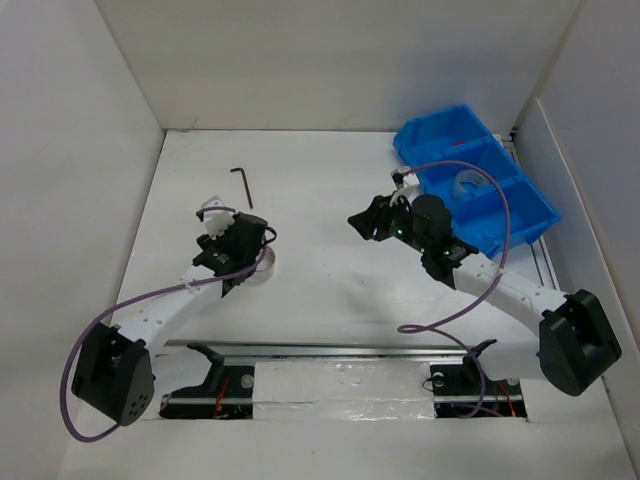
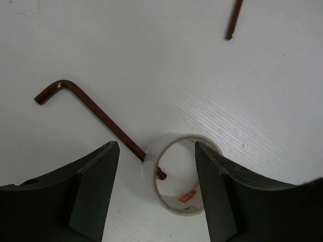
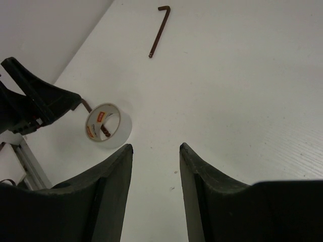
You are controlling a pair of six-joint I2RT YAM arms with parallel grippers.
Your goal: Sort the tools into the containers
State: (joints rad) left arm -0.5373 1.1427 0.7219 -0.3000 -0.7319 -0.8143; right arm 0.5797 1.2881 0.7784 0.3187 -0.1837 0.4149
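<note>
A white tape roll (image 2: 149, 166) lies on the table between the two fingers of my open left gripper (image 2: 156, 146), not gripped. A brown L-shaped hex key (image 2: 86, 103) lies beside it, one end reaching inside the roll. A second hex key (image 1: 243, 185) lies farther back. In the top view my left gripper (image 1: 248, 260) hangs over the roll (image 1: 264, 268). My right gripper (image 1: 362, 222) is open and empty above mid-table, left of the blue three-compartment bin (image 1: 510, 235). Its middle compartment holds another tape roll (image 1: 465, 185). The right wrist view shows the roll (image 3: 108, 126) and the far hex key (image 3: 160, 27).
White walls enclose the table on the left, back and right. A metal rail (image 1: 330, 347) runs along the near edge by the arm bases. Purple cables (image 1: 500, 215) loop from both arms. No screwdrivers are in view.
</note>
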